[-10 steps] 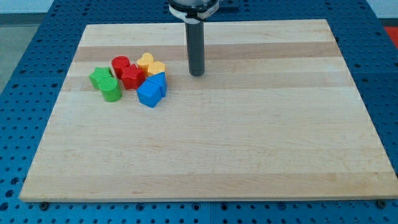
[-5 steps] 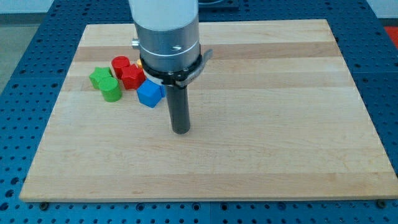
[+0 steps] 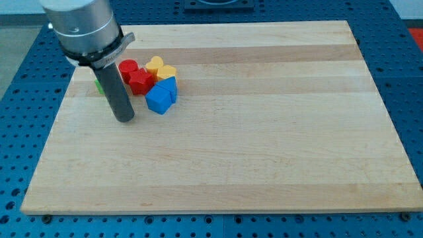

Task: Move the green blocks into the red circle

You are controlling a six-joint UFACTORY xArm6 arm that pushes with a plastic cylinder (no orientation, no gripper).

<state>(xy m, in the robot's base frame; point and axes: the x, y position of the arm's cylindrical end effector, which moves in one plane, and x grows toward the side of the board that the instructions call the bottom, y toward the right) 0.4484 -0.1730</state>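
My tip [image 3: 124, 119] rests on the wooden board [image 3: 264, 132] at the view's left, just below the block cluster. The rod and arm hide the two green blocks; only a sliver of green [image 3: 98, 86] shows left of the rod. The red cylinder [image 3: 128, 67] and a second red block [image 3: 139, 82] sit right of the rod. Two blue blocks [image 3: 160, 96] lie to the right of my tip. Two yellow blocks [image 3: 159, 68] lie above the blue ones.
The board's left edge [image 3: 56, 125] is close to my tip. Blue perforated table [image 3: 20, 132] surrounds the board.
My tip moved from the board's upper middle down past the blue blocks, then left to below the green blocks. The arm now covers the green blocks. The blocks have not visibly moved.
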